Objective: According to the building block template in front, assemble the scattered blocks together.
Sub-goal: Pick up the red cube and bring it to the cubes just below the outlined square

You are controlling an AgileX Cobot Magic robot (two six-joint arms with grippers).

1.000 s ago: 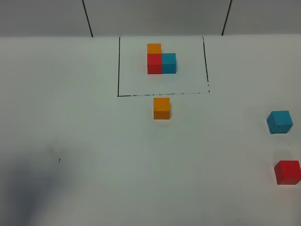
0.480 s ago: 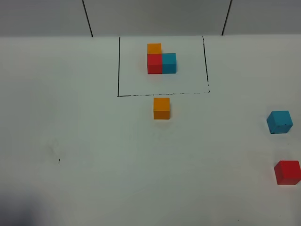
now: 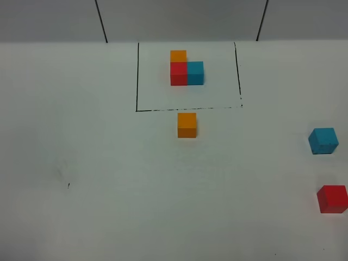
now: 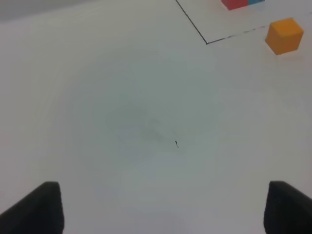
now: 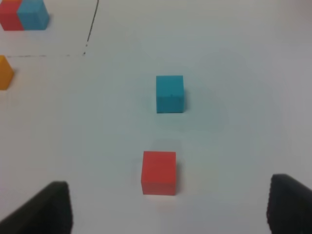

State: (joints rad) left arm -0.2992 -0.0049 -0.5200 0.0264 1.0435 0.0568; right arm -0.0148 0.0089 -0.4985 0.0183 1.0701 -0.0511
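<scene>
White table point(image 3: 109, 190); red block point(image 3: 332, 198) clipped at edge; left hand point(image 4: 161, 209), right hand point(image 5: 165, 209) mostly cropped.

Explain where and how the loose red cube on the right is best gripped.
Probably pinch the red cube across two opposite upright faces, coming straight down with the right gripper. It sits flat, square to the open fingers, clear of the teal cube, so both faces are free.

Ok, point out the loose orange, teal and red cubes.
loose orange cube point(image 3: 186, 122): exterior high view, top face.
loose teal cube point(image 5: 169, 90): right wrist view, top face.
loose red cube point(image 5: 159, 169): right wrist view, top face.
</scene>
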